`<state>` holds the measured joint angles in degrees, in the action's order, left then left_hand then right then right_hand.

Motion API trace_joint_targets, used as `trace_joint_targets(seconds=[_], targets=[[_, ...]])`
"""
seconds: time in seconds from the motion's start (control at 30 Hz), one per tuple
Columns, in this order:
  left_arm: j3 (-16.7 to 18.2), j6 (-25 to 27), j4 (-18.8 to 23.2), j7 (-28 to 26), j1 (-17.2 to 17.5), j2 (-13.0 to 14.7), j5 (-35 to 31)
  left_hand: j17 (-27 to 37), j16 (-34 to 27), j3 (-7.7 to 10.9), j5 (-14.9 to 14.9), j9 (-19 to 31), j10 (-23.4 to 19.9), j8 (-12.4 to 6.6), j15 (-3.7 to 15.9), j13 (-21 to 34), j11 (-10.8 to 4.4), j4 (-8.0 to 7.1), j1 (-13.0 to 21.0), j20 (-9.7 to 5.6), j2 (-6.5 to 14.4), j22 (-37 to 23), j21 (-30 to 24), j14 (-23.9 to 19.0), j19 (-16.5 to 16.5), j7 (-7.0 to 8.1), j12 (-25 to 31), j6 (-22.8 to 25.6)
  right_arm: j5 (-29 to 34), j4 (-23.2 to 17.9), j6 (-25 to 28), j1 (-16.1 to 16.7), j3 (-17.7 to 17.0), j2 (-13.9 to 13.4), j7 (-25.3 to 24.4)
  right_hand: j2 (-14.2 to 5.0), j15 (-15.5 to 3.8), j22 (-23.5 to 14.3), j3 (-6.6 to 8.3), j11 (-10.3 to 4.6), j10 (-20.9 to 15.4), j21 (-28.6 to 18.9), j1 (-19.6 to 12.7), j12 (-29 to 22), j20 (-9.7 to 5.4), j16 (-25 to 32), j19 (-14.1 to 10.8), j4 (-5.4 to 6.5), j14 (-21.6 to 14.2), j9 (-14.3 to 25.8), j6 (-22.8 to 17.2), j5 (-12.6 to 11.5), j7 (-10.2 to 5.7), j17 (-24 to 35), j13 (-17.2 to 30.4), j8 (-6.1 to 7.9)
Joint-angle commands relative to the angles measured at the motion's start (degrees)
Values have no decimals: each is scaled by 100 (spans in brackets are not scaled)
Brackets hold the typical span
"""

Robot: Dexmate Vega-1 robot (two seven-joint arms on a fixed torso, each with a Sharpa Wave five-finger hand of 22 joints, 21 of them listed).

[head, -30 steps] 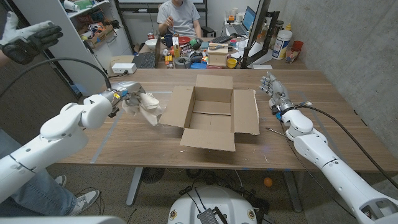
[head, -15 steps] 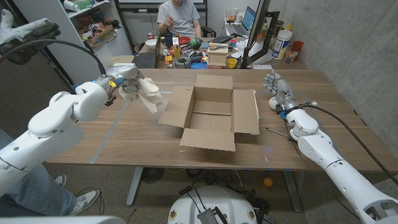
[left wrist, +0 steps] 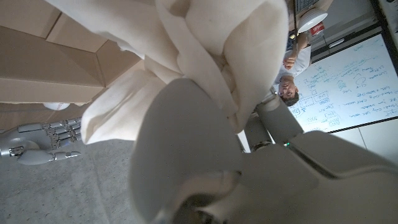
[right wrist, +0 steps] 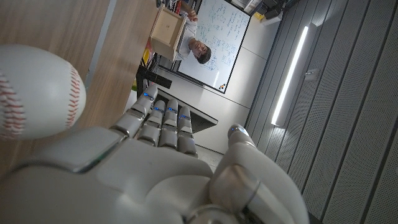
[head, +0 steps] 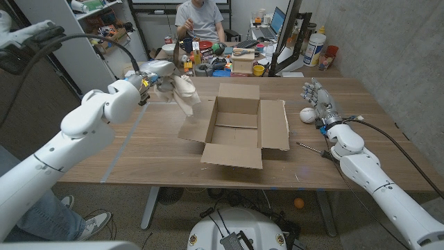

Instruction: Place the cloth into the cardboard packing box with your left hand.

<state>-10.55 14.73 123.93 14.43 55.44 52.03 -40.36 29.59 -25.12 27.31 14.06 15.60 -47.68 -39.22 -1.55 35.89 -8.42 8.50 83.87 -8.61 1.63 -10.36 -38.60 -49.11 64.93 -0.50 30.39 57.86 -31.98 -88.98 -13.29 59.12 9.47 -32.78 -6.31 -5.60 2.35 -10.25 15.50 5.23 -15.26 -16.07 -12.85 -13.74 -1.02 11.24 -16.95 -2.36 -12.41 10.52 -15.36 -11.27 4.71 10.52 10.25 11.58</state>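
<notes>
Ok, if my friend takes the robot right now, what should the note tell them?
Left hand: holds the cloth up in the air, just left of the box, not yet over it.
Right hand: open, holding nothing, next to a baseball on the table.
Box: open on the table, nothing seen inside.
Done: cloth picked up.
Left: carry it over the box, lower it in, let go.

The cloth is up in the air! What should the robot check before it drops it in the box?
1. Left hand holds the cloth: ok.
2. Cloth lifted off the table: ok.
3. Box flaps open, nothing seen inside: ok.
4. Cloth above the box opening: not ok, it hangs beside the box's left flap.
5. Right hand away from the box, near the baseball: ok.
</notes>
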Motion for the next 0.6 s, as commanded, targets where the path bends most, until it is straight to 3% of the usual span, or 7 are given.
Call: trace_joint_targets(seconds=[0.03, 0.33, 0.6], targets=[[-1078, -618, -829, 103, -1150, -857, -261, 457, -5, 62, 25, 0, -38, -32, 1390, 112, -39, -23, -2, -175, 43, -13, -38, -1007, -225, -242, 24, 244, -36, -176, -84, 302, -272, -204, -131, -32, -38, -33, 28, -9, -56, 30, -25, 2, -15, -5, -63, -31, -54, 17, -61, -14, -17, 14, 19, 2], [-1581, -1047, -1276, 317, -1611, -1387, -424, 507, 28, 101, 33, -12, -48, -45, 1387, 186, -64, -19, -16, -168, 23, -9, -56, -1024, -274, -204, 24, 235, -108, -151, -133, 332, -351, -220, -105, -32, -41, -33, 28, -16, -71, 37, -28, 5, -21, -6, -74, -33, -64, 17, -74, -14, -17, 13, 20, 2], [-1618, -1335, -1326, 303, -1413, -1590, -219, 538, 47, 127, 38, -8, -40, -59, 1394, 234, -49, -19, -26, -167, 15, -9, -74, -1043, -300, -211, 14, 225, -116, -64, -194, 251, -322, -196, -33, -33, -29, -34, 29, -15, -90, 42, -29, 7, -8, -1, -89, -35, -87, 17, -83, -13, -17, 14, 20, 0]])
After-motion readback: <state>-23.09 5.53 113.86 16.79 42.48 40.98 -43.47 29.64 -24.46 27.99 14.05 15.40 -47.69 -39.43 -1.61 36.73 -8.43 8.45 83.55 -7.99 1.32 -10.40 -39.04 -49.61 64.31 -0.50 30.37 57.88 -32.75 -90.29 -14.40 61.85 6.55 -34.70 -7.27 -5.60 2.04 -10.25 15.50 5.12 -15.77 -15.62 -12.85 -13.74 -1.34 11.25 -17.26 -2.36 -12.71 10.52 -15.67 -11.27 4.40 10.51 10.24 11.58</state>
